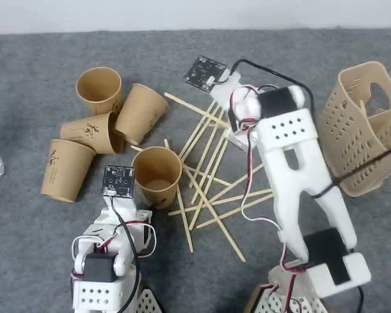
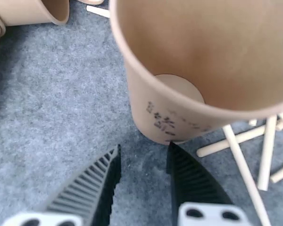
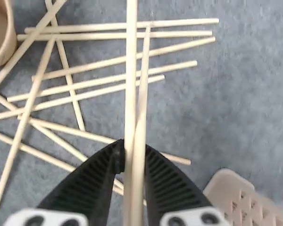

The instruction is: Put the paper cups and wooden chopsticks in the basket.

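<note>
Covering the table: grey felt [image 1: 32, 261]. Left gripper [image 2: 144, 147] parted, paper cup [image 2: 165, 113] just past its fingertips. Right gripper [image 3: 133, 146] clamped on chopsticks [image 3: 131, 70], apparently two; basket [image 3: 243, 202] corner beside one finger.

Paper cups [image 1: 68, 171] are tan, wooden chopsticks [image 3: 131, 70] pale, the perforated basket [image 1: 352, 130] beige.

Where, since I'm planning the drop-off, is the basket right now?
The basket sits at the right edge of the high view, just right of the right arm, with the scattered chopsticks beyond that arm to the left.
</note>
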`<act>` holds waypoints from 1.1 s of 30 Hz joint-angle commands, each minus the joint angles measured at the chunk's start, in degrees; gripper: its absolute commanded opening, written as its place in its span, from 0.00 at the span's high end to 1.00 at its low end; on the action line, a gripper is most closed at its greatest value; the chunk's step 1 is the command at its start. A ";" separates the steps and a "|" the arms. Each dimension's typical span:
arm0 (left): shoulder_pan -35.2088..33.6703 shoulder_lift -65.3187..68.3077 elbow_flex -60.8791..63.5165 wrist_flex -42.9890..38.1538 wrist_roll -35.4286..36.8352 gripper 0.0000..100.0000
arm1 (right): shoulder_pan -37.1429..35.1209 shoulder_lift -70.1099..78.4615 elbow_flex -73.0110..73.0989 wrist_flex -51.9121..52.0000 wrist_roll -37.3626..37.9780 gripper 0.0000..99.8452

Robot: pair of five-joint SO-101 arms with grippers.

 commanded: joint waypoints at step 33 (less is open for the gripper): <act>0.44 -0.97 -1.19 0.26 -0.35 0.83 | 32.04 -44.00 7.56 -20.00 -24.79 0.99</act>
